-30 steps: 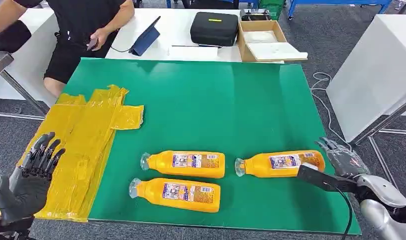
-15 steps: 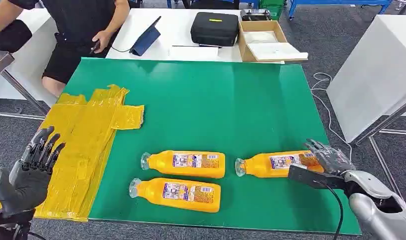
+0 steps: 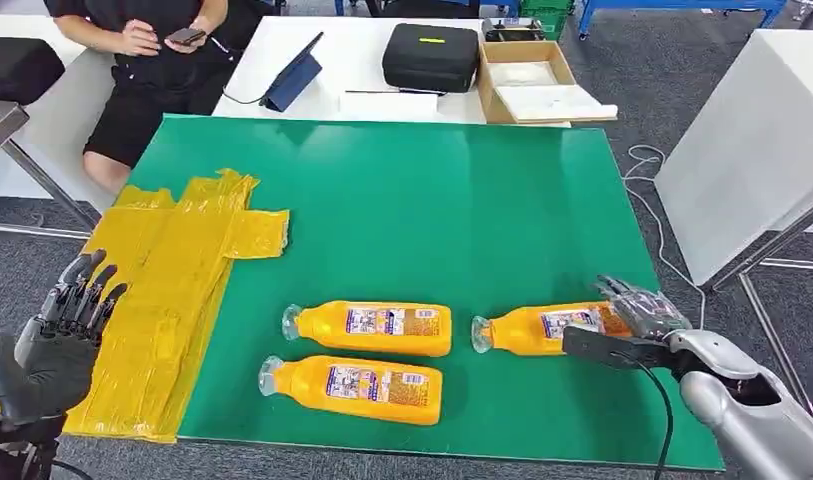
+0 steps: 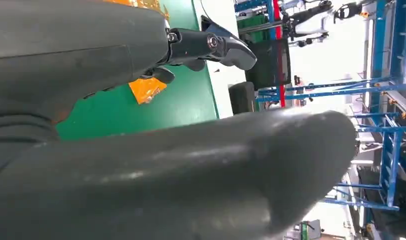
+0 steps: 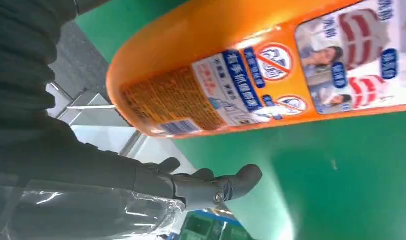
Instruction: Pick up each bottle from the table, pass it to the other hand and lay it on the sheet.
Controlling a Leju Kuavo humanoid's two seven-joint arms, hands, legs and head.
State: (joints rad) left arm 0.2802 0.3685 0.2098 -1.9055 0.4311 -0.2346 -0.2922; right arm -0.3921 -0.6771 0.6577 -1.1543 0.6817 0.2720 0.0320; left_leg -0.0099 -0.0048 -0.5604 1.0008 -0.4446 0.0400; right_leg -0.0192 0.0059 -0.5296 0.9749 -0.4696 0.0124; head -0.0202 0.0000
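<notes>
My right robot hand sits at about 4 o'clock on the green table, its fingers spread over the base end of the right bottle; from the head view I cannot tell whether they touch it, and the right wrist view shows the fingers apart from the orange body, so I am not holding it. That bottle lies on its side, cap pointing toward 9 o'clock. Two more bottles lie on their sides near 6 o'clock, caps also toward 9 o'clock: the far bottle and, just beside it on my side, the near bottle; the two are close and parallel, and I cannot tell if they touch. The right bottle is just beside the far one, its cap near that one's base. The yellow sheet covers the table's edge from 9 o'clock down to 7 o'clock, wrinkled, with no bottle on it. My left robot hand hovers at 7 o'clock by the sheet's outer edge, fingers spread, holding nothing. At 12 o'clock a white table carries a black case, a cardboard box and a tablet; a person sits at 11 o'clock holding a phone.
</notes>
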